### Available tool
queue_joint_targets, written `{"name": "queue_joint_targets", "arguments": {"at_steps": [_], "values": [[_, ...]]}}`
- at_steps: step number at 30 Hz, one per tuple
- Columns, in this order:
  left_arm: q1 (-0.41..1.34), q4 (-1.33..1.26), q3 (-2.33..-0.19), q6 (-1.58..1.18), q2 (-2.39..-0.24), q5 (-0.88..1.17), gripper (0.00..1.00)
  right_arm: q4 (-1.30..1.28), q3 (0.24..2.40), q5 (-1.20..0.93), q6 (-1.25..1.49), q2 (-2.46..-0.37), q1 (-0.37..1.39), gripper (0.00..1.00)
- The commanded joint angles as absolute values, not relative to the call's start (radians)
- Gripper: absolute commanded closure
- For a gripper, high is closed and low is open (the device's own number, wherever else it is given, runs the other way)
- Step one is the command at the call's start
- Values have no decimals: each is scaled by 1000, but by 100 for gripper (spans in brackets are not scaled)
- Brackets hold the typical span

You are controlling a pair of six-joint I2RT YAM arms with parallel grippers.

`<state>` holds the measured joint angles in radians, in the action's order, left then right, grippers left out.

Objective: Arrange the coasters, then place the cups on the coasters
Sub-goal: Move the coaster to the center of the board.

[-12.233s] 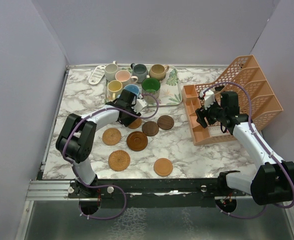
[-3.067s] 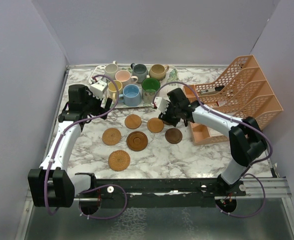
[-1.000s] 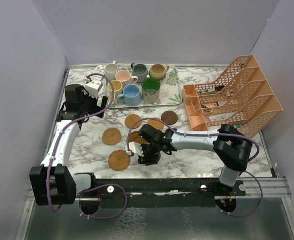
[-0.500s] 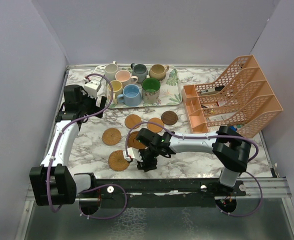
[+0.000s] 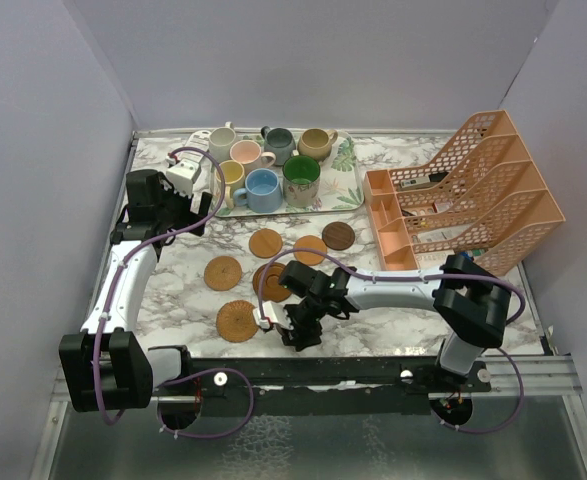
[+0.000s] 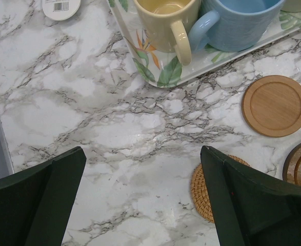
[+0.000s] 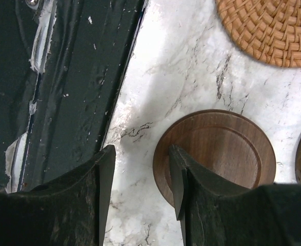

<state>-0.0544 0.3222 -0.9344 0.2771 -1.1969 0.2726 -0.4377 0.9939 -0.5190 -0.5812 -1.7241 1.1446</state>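
Several cups stand on the leaf-patterned tray [image 5: 345,192] at the back, among them yellow [image 6: 165,18] and light blue [image 6: 242,20]. Coasters lie on the marble in front: light wood [image 5: 266,243], woven [image 5: 223,272], another woven [image 5: 238,320], dark wood [image 5: 338,235]. My right gripper [image 5: 296,335] is low at the near edge, jaws apart. One of its fingers rests on a dark walnut coaster [image 7: 227,148] whose rim reaches into the gap; the other is over bare marble. My left gripper [image 6: 142,154] hovers open over bare marble in front of the tray's left corner.
An orange mesh file rack [image 5: 463,190] fills the back right. The black base rail [image 7: 63,77] runs right beside the right gripper at the table's near edge. A white labelled item [image 6: 60,7] lies left of the tray. Grey walls close in the sides.
My right gripper has moved toward the near edge of the table, between the woven coaster and the rail. The left arm has moved and risen.
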Motion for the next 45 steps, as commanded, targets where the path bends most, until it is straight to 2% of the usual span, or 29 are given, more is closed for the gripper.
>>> {"name": "queue_joint_targets", "arguments": {"at_steps": [1,9,31,39,45], "values": [[-66,304,-924,264,-1183,302,1,-461,974,-539,-591,-1701,1153,54],[-67,304,-924,261,-1181,311,1,-445,971,-459,-590,-1690,1148,54],[-74,307,-921,262,-1175,325,1,-443,960,-428,-592,-1652,1094,55],[-74,307,-920,261,-1177,334,1,-414,982,-458,-561,-1576,977,55],[-73,305,-920,260,-1175,344,1,-392,1017,-442,-520,-1550,804,55]]}}
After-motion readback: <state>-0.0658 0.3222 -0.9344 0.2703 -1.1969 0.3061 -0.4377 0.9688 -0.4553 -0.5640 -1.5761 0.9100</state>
